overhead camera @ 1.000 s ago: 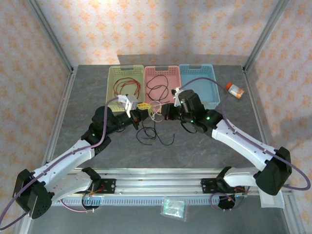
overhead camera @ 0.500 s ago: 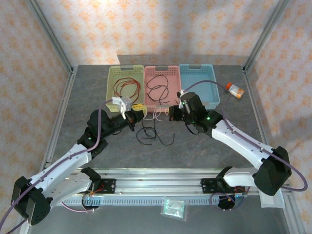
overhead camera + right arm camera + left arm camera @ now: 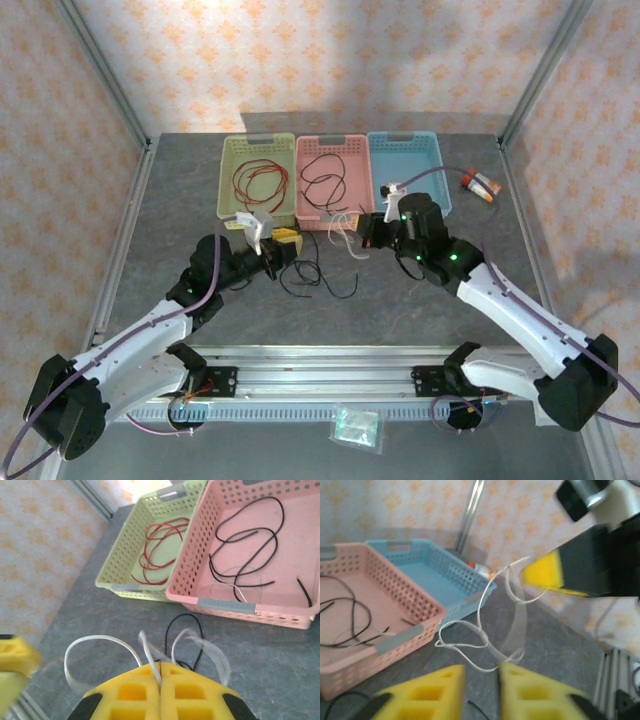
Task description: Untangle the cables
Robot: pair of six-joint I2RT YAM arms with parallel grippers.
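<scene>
right jaws pinch white cable (image 3: 100,638); left jaws slightly parted, gripping nothing; pink basket (image 3: 192,555) behind.

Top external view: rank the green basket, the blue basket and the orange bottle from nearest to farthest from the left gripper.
From the left gripper:
1. green basket, just behind it, on the left.
2. blue basket, farther back and to the right.
3. orange bottle, far right, beyond the blue basket.
</scene>
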